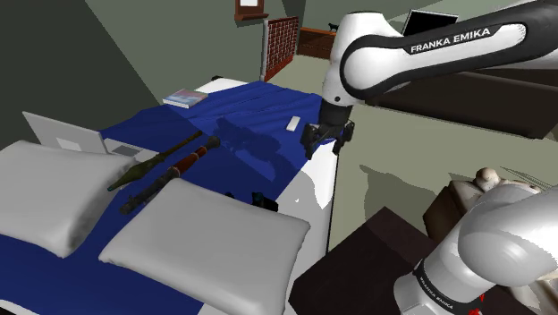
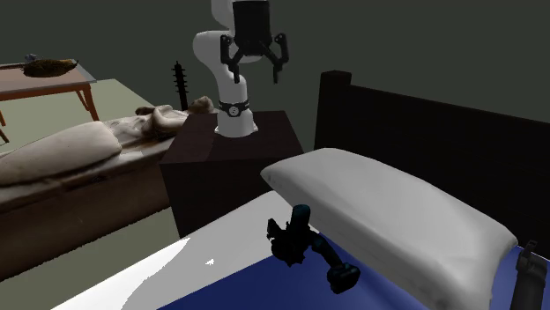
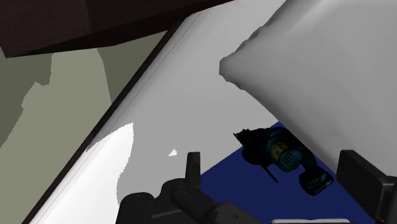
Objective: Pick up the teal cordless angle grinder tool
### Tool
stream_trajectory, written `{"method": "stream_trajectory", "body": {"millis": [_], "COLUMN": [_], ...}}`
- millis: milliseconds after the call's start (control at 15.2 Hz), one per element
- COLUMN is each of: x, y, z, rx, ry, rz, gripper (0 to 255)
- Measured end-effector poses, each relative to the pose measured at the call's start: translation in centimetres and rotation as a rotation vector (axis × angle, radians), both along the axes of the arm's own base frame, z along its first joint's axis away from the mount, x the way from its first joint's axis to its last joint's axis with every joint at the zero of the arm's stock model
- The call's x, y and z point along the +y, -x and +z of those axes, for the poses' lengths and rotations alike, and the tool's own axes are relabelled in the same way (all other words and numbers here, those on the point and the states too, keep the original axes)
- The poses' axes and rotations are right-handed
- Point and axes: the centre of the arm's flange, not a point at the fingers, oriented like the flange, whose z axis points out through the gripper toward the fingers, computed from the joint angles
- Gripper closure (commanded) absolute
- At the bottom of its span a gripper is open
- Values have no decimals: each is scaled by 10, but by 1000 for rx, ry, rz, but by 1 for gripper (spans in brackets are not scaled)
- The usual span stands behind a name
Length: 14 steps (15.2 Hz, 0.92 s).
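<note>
The teal and black angle grinder lies on the blue bedspread, tucked against the edge of a grey pillow. From the second exterior view the grinder sits just below the pillow's corner, and in the shoulder view the grinder is a small dark shape near the bed's edge. My gripper hangs open above the bed's edge, well clear of the tool. In the wrist view my gripper frames the grinder far below, its fingers spread wide with nothing between them. The gripper also shows high above the stand.
Two grey pillows, a laptop, a book, two long dark club-like objects and a small white item lie on the bed. A dark headboard stands behind it. A pale reclining statue on a brown base flanks the dark stand.
</note>
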Motion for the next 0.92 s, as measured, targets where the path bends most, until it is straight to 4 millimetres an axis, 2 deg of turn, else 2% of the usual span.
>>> {"method": "stream_trajectory", "body": {"millis": [198, 330, 594, 924], "x": [17, 25, 48, 64], "y": [-16, -37, -63, -98], "z": [-29, -49, -91, -144], "rx": [-9, -17, -29, -45], "ry": [17, 28, 49, 76], "rz": [-12, -19, -34, -54], "gripper": [0, 0, 0, 0]}}
